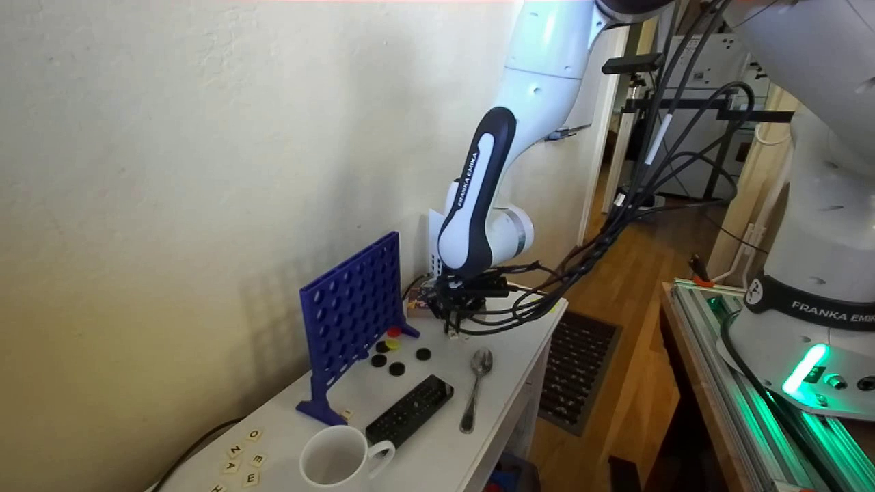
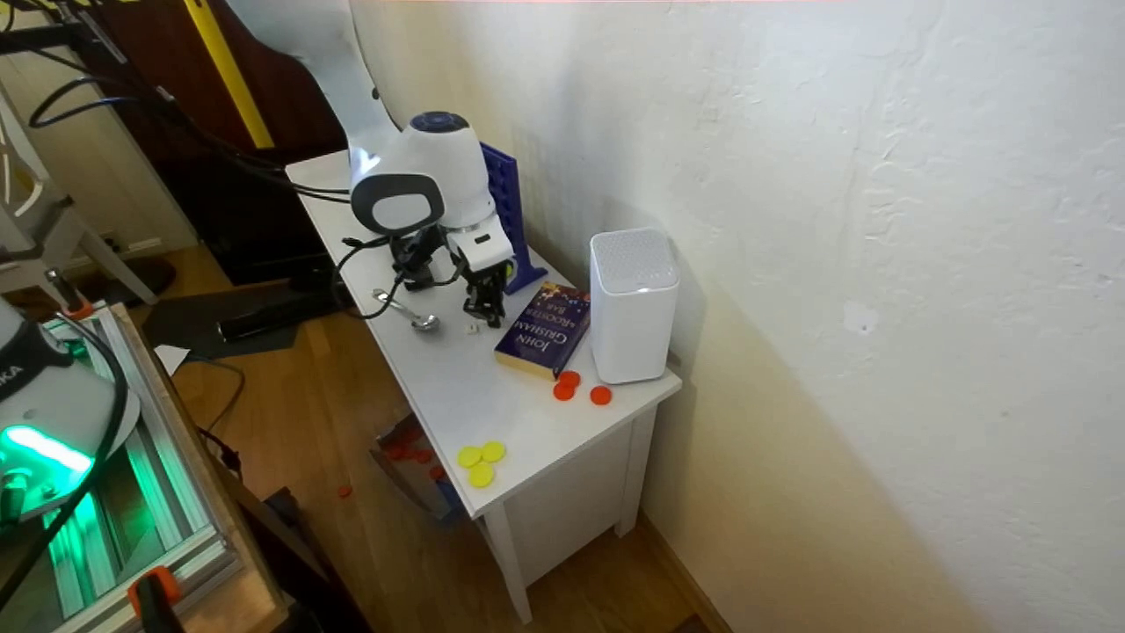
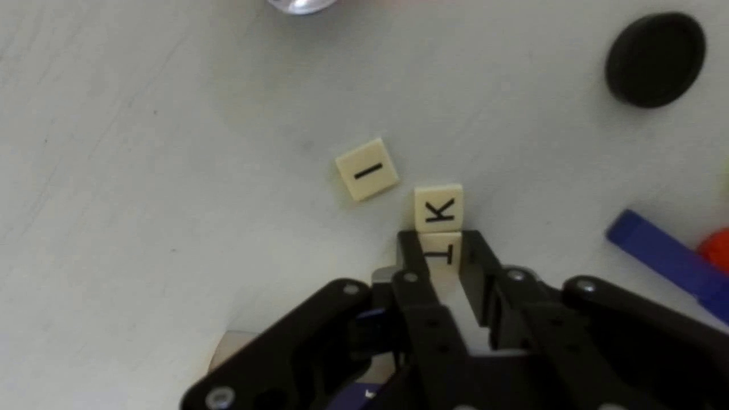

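In the wrist view my gripper is down at the white table, its two fingers on either side of a cream letter tile marked T. Both fingers appear to touch the tile's sides. A tile marked K lies directly against the T tile, just beyond the fingertips. A tile marked I lies tilted and apart, up and to the left. In an exterior view the gripper is low over the table, between the spoon and a dark book. In an exterior view cables partly hide the gripper.
A blue upright game rack stands near the wall, with black discs beside it. A black remote, a white mug and letter tiles lie nearer that camera. A tall white box stands behind the book.
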`<state>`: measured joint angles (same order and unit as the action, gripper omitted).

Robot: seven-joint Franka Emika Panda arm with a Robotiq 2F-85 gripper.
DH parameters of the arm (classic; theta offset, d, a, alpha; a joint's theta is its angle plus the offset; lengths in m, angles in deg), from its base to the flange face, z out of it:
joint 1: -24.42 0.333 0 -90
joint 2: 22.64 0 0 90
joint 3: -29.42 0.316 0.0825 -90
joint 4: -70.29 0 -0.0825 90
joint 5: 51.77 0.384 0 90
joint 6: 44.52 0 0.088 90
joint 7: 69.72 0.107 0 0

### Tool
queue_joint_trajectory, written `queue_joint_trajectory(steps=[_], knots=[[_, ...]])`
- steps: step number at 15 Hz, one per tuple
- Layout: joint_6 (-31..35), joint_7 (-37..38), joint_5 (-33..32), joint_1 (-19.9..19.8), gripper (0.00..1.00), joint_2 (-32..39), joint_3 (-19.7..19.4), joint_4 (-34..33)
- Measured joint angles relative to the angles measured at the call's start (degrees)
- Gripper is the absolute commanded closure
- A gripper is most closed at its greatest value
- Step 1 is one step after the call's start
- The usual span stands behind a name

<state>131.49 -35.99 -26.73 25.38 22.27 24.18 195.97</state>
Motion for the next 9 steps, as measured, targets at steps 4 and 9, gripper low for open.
queue_joint_trajectory(steps=[4, 9], knots=[[0.00, 0.00, 0.00, -0.12, 0.95, -0.09, 1.43, -0.09], [0.36, -0.24, 0.00, 0.00, 0.95, -0.09, 3.64, -0.52]])
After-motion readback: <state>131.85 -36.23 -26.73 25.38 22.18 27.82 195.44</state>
